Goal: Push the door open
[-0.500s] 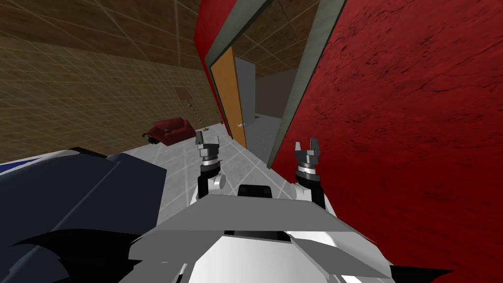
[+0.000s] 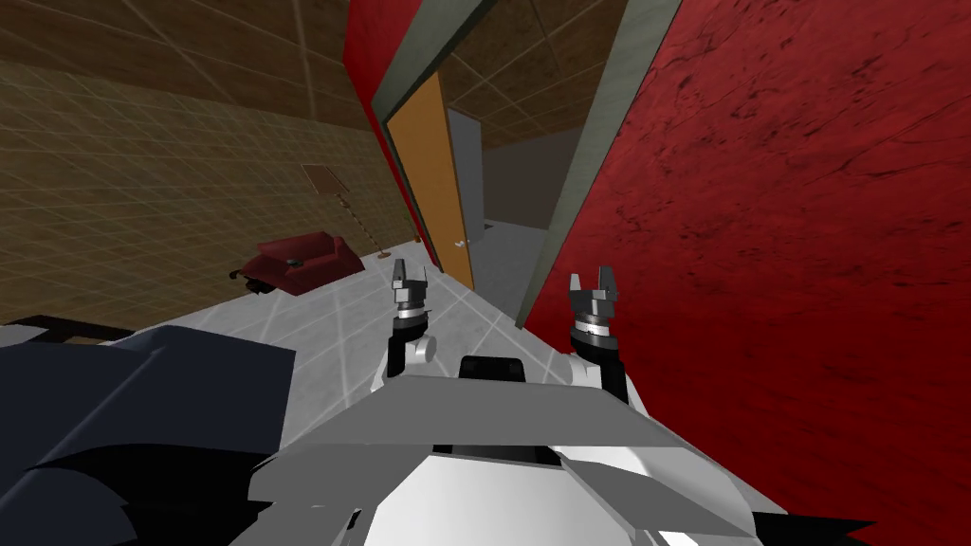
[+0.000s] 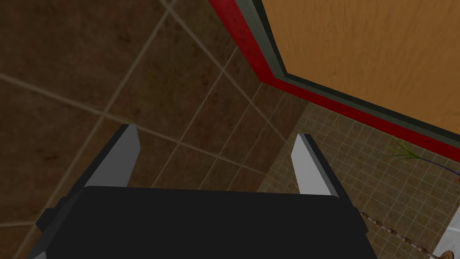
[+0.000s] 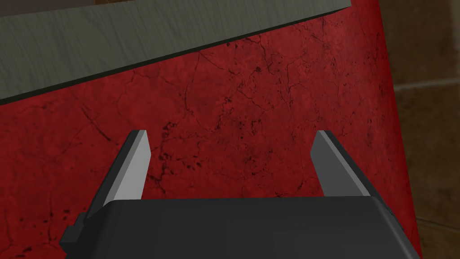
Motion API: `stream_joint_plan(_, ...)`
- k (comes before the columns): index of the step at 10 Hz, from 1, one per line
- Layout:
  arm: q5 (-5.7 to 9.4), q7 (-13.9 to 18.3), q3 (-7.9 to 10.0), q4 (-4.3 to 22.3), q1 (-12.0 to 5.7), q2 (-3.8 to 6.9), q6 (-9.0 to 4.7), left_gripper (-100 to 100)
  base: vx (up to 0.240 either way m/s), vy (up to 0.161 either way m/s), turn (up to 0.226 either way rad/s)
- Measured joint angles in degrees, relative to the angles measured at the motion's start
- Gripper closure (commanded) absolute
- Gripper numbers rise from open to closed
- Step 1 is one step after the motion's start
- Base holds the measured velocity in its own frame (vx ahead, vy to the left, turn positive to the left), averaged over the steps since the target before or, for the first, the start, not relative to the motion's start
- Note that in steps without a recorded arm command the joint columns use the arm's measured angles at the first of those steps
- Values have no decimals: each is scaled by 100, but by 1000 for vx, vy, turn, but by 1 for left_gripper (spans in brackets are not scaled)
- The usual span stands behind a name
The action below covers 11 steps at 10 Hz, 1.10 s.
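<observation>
An orange door (image 2: 431,180) stands swung inward in a grey-green frame (image 2: 588,161) set in a red wall (image 2: 787,246); a small pale handle (image 2: 463,244) shows near its free edge. The opening beyond shows grey floor and a grey wall. My left gripper (image 2: 409,275) is open and raised just short of the door's lower edge; its wrist view catches the orange door (image 3: 373,49) to one side of the open left gripper (image 3: 215,155). My right gripper (image 2: 593,282) is open in front of the red wall by the frame's right post, with the right gripper (image 4: 229,159) facing red wall (image 4: 251,135) and frame (image 4: 148,40).
A dark red armchair (image 2: 299,263) and a floor lamp (image 2: 356,213) stand by the brown tiled wall (image 2: 161,190) at the left. A large dark blue piece of furniture (image 2: 133,408) lies close on my left. Grey tiled floor (image 2: 341,322) runs ahead to the doorway.
My view has turned: the door, armchair and lamp have shifted left in the head view. My left gripper has turned and now shows narrower. The right gripper is unchanged.
</observation>
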Motion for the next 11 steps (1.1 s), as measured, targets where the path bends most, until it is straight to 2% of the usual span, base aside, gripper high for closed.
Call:
stream_joint_plan(6,97,-70,106,693,-163,230,-129,-100,122,137,-169)
stream_joint_plan(8,115,-118,126,964,-255,263,-168,-100,111,173,-187)
stream_joint_plan(10,166,-125,185,1184,-290,347,-202,-100,103,155,-199)
stream_joint_plan(11,170,-151,186,1324,-329,348,-230,-100,104,136,-128)
